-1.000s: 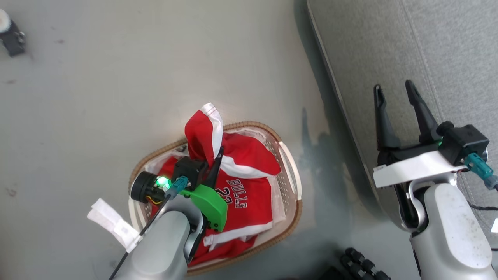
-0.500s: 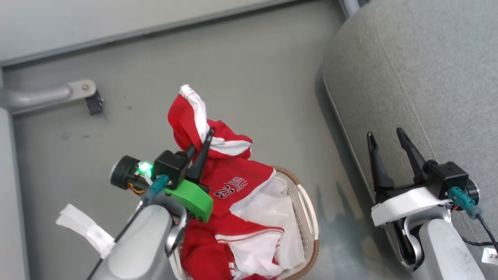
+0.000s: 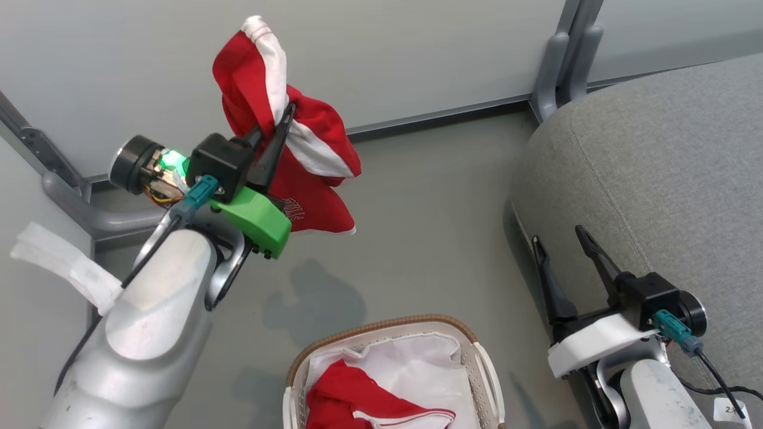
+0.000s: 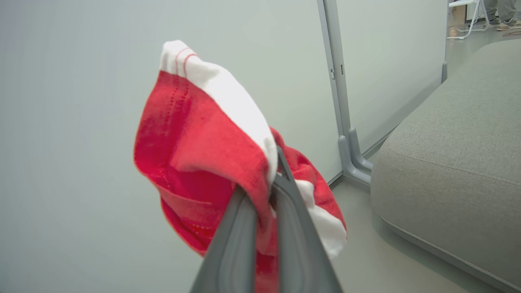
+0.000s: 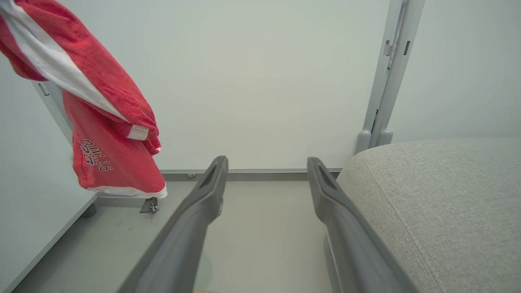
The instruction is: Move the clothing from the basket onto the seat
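Left end effector [image 3: 275,122]: clamped tight on red clothing [image 3: 316,196], held high above the floor [image 3: 417,238]
Right end effector [image 3: 557,235]: fingers spread, empty, beside the seat [image 3: 656,179]
Basket [image 3: 381,325]: on the floor, another red garment [image 3: 346,396] inside

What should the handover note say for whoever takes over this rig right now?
Left gripper: shut on the red jersey, held aloft above the floor, left of the seat.
Right gripper: open, empty, beside the seat's edge.
Done: jersey is out of the basket.
To do: place it on the seat, then fetch the second red garment lying in the basket.
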